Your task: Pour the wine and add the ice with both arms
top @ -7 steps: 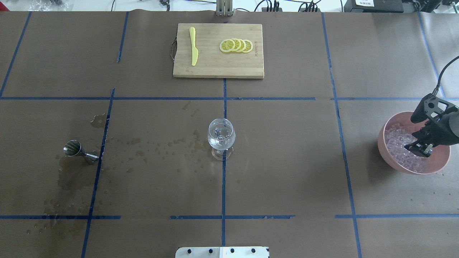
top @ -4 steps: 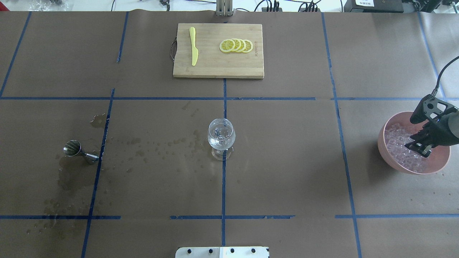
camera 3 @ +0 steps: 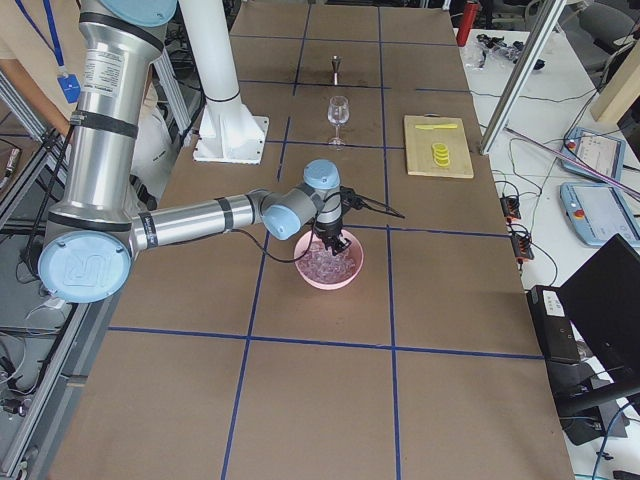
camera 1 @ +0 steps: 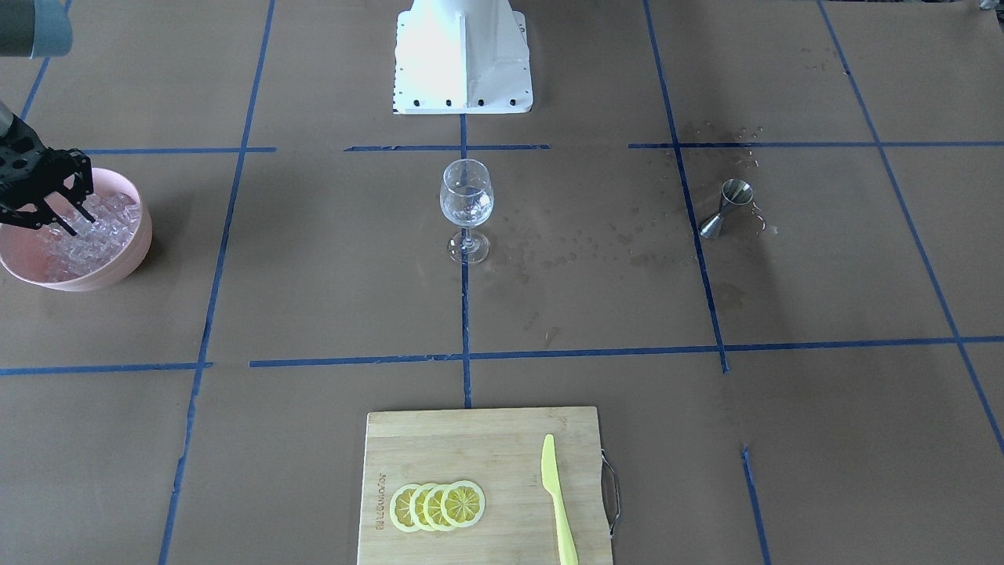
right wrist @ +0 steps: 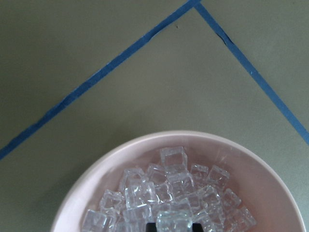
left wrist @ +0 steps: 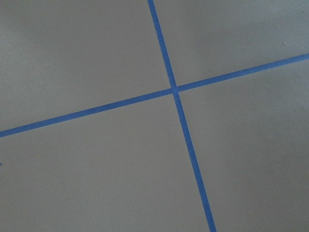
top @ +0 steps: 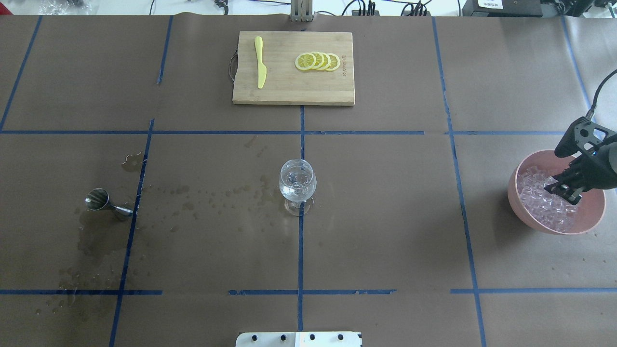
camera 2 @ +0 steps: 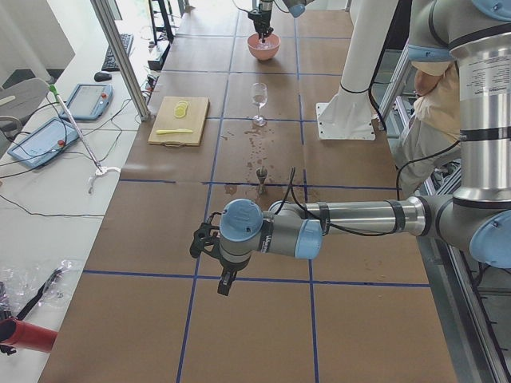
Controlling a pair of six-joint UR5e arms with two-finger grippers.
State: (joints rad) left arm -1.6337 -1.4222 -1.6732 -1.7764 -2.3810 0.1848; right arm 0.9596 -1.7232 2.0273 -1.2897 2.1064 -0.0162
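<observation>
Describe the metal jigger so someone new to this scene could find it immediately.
Start at the wine glass at the table's centre and look toward the robot's left. The jigger stands beside a blue tape line among wet stains: the only metal item, small and hourglass-shaped.

The ice [top: 547, 202] is a heap of small clear cubes filling a pink bowl [top: 587, 223] at the table's right end, while the wine [top: 297, 189] sits barely visible in the upright central glass [top: 297, 184].
</observation>
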